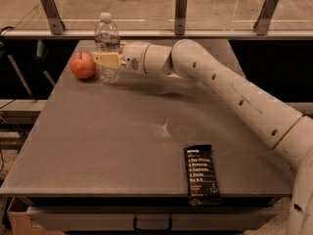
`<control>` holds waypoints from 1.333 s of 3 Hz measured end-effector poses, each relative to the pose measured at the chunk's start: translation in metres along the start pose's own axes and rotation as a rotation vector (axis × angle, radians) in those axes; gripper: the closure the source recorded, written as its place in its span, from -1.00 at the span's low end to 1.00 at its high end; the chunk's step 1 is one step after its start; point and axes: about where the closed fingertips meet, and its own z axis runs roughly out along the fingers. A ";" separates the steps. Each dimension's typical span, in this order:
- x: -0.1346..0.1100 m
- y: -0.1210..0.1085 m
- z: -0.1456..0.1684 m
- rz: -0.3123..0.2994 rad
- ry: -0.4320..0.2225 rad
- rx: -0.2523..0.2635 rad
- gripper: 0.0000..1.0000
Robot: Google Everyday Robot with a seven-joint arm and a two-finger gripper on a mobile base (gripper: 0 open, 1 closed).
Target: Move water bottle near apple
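Dim warm light, soft shadow under claw (106,60) @ bottle (106,35).

A flat grey rectangular table (122,146) fills the camera view. At its far left corner stands a tall clear ribbed plastic water bottle (106,35), upright. Just left of it, close beside it, sits a round red apple (82,65). The robot's cream two-finger gripper (105,60) is at the bottle's middle, opening to release it from the right. The white jointed arm (220,82) reaches in from the near right edge. A dark rectangular snack bar wrapper (201,174) lies at the near edge, right of centre, well apart from the bottle.
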 end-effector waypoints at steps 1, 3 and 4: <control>-0.001 0.000 0.000 0.000 0.000 0.000 -0.69; -0.002 -0.009 -0.015 -0.010 -0.008 0.021 -1.00; -0.019 -0.032 -0.063 -0.065 0.018 0.099 -1.00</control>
